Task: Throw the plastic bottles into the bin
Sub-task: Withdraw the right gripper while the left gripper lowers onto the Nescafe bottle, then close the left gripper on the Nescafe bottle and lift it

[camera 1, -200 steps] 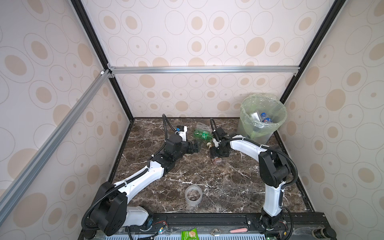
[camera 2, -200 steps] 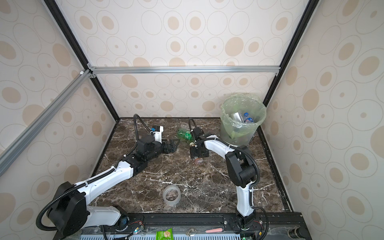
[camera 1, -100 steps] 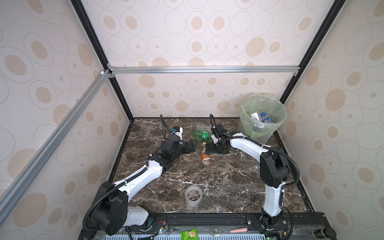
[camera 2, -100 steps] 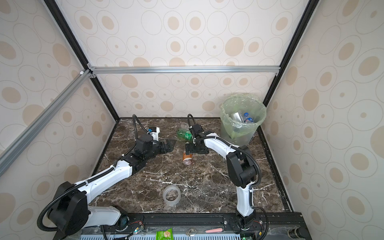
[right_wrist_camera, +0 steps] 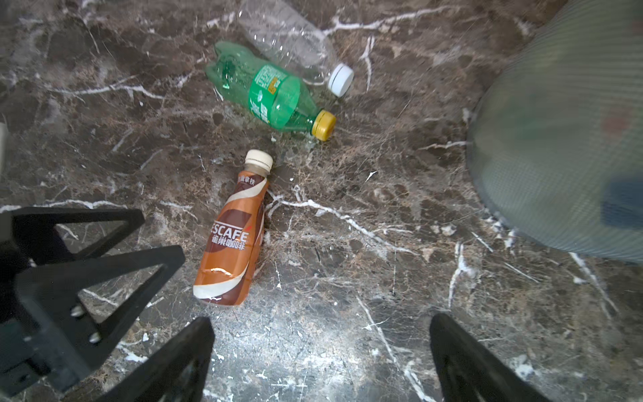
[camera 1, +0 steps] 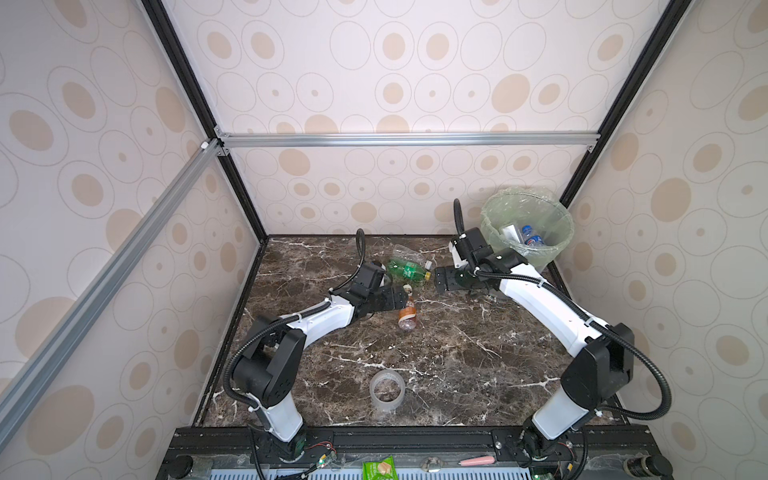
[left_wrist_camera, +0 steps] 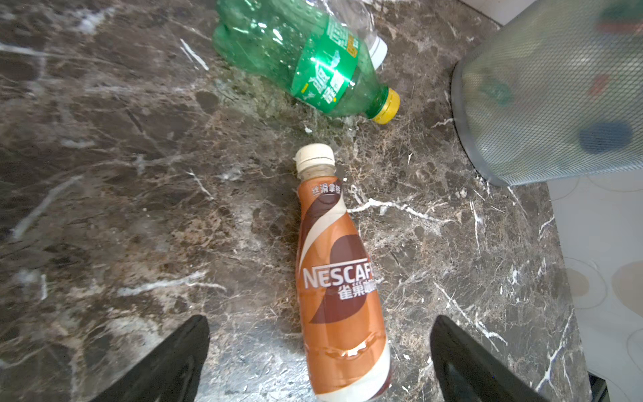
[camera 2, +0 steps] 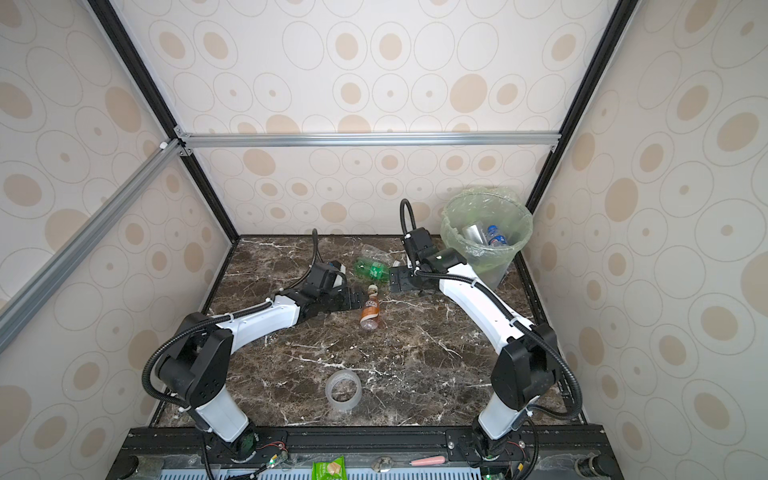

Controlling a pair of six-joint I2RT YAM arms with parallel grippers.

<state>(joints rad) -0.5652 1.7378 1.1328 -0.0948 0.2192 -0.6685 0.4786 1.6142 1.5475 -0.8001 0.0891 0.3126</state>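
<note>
My left tool point(left_wrist_camera: 320, 322) gapes empty at the brown bottle point(left_wrist_camera: 339, 278) (light, slick, dentable, I judge); I'd pinch its labelled belly. My right tool point(right_wrist_camera: 322, 318) hangs released too.

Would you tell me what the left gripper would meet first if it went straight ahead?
Probably the brown coffee bottle, lying directly ahead in line with the gap between the left gripper's open fingers; how high the gripper hangs above it is unclear.

From the left wrist the blurred bin point(left_wrist_camera: 549, 90) runs off the edge, contents mere smudges; the green bottle point(left_wrist_camera: 302, 59) seems to hide much of the clear bottle point(left_wrist_camera: 362, 28).
</note>
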